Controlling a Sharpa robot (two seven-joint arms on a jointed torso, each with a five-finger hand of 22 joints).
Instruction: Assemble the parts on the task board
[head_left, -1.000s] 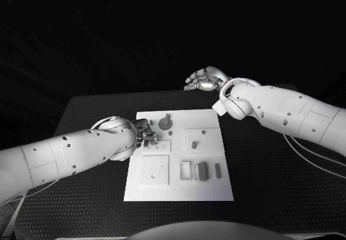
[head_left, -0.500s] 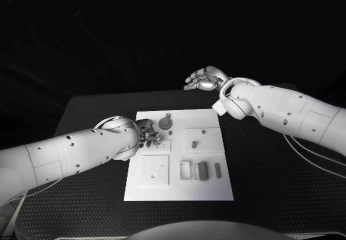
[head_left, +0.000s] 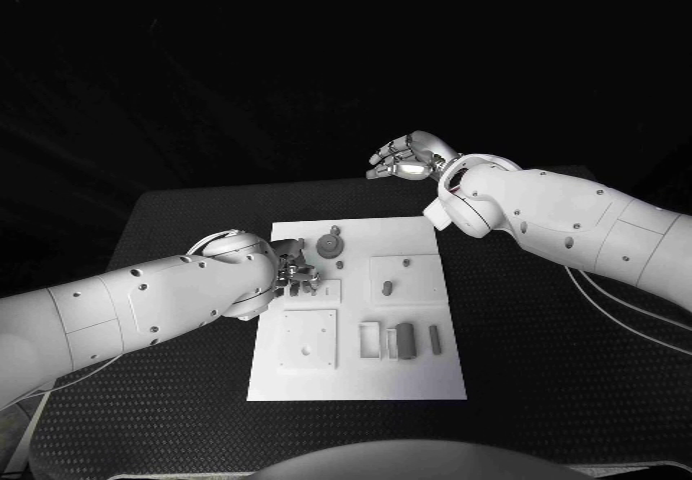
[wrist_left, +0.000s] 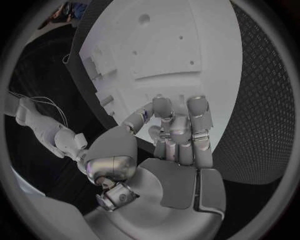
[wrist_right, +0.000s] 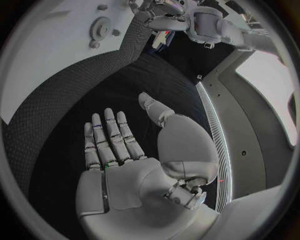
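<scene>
Left hand (head_left: 293, 270) curled over the task board (head_left: 361, 385), apparently pinching a small part; seating is judged next. Right hand (head_left: 410, 158) held open, empty.

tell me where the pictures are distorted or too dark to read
Head view: the room beyond the table is black; the task board is bright. Left wrist view: fisheye bends the board's edges, and the left robot hand hides what lies under it. Right wrist view: the right robot hand is sharp, the table edge curves.
</scene>
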